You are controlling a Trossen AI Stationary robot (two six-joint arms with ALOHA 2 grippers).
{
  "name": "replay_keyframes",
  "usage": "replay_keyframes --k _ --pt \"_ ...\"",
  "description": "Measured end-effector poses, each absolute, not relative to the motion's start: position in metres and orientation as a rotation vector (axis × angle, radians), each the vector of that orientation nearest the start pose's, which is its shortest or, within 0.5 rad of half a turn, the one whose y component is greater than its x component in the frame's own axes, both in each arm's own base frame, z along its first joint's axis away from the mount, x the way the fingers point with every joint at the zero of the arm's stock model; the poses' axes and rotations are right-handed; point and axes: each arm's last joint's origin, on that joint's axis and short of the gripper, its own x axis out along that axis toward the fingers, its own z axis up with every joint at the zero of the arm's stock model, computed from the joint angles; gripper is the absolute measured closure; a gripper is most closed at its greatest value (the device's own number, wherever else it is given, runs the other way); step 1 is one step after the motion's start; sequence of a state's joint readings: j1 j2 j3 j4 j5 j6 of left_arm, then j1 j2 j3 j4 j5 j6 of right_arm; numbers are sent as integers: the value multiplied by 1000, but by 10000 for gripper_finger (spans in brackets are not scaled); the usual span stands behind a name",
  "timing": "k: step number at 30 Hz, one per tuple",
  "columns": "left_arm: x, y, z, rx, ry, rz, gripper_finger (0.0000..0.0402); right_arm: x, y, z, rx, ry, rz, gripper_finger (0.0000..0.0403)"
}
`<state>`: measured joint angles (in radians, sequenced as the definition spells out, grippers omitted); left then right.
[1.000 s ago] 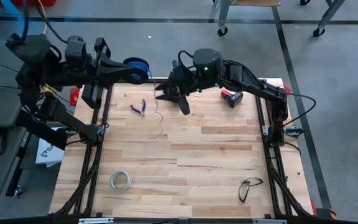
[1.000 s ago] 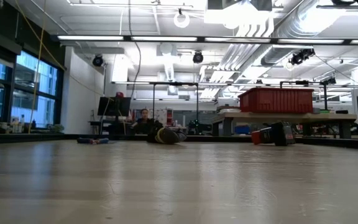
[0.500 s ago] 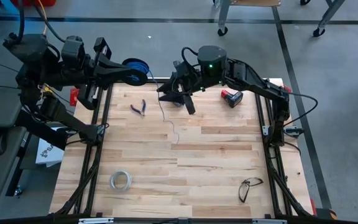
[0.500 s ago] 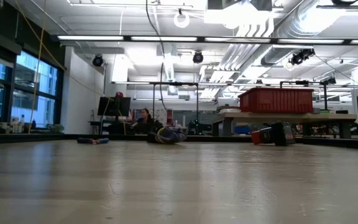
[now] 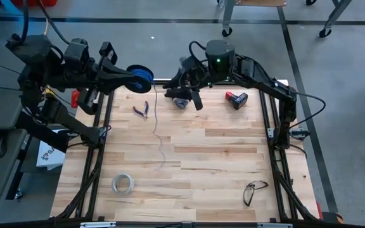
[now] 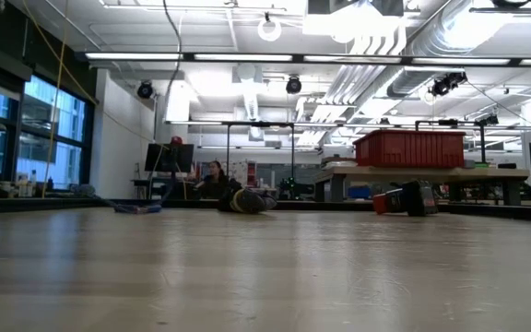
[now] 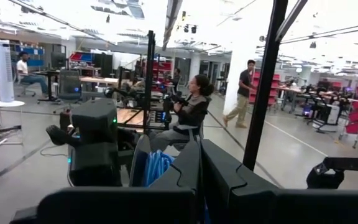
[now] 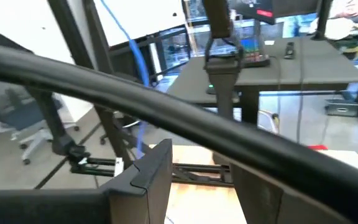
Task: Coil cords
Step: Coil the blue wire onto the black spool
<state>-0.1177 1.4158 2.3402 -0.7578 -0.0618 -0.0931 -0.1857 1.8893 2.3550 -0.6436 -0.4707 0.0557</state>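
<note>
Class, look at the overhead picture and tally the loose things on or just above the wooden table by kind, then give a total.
Blue wire spool with its trailing thin wire: 1
Pliers: 1
Whitish tape ring: 1
Red and black tool: 1
Glasses: 1
Small grey-blue object: 1
Total: 6

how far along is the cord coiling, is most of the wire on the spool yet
Partly. Done: the blue spool already carries some windings. In hand: the left pincer, shut on the spool, holds it above the table's far edge, and the right pincer hangs beside it where the wire comes up. Left: a long stretch of wire hangs loose over the wooden table, so coiling isn't finished.
</note>
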Motion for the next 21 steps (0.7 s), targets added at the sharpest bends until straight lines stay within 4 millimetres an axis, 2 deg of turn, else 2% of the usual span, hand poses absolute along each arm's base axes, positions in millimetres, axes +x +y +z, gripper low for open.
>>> replay_keyframes --k 9,21 --pt "186 -20 609 -72 -148 -59 401 384 -46 505 138 148 368 254" --pt "188 -18 615 -35 -215 -26 401 385 -43 505 178 157 374 254"
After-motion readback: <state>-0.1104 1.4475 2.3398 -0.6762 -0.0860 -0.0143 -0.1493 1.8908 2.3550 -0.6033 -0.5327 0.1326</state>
